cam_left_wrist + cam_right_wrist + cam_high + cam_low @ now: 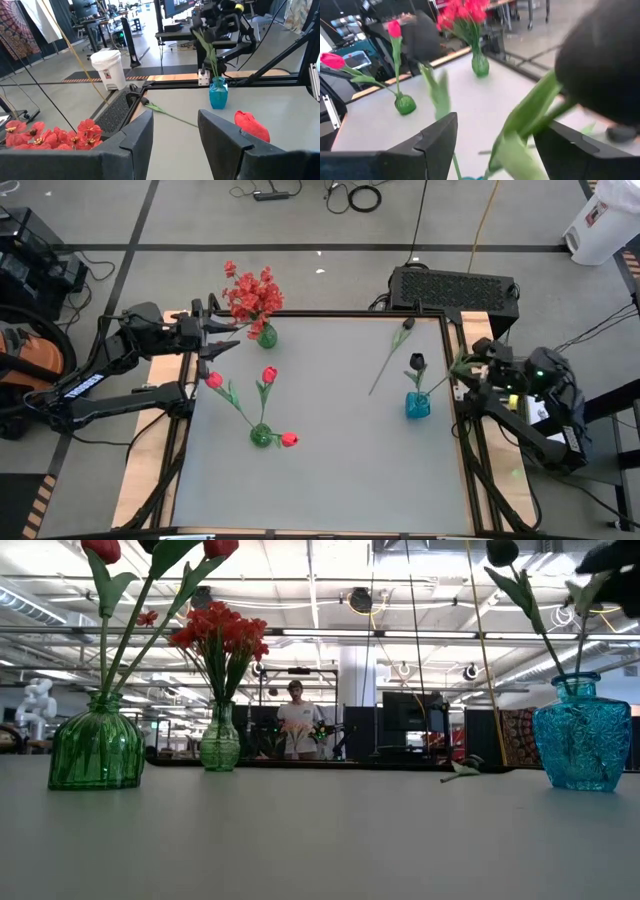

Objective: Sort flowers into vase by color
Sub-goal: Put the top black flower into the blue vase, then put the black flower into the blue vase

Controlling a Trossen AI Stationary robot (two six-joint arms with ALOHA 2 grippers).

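Observation:
A blue vase (pixel 417 405) near the table's right edge holds a black-bloomed flower (pixel 417 362) and a second stem leaning right. My right gripper (pixel 464 370) is open just above and right of it; in the right wrist view that stem (pixel 520 127) and a black bloom (pixel 600 65) stand between its spread fingers (pixel 495 145). Another black flower (pixel 390 358) lies flat on the table. A green vase (pixel 266 336) holds red sprays (pixel 250 295); a second green vase (pixel 260 436) holds red tulips (pixel 268 374). My left gripper (pixel 218 345) is open beside the spray vase.
A black box (pixel 455 285) sits behind the table's far right corner, and a white bin (pixel 107 65) stands on the floor beyond. A person (pixel 297 720) stands far off in the room. The dark frame (pixel 350 313) rims the table, whose grey middle (pixel 340 470) is bare.

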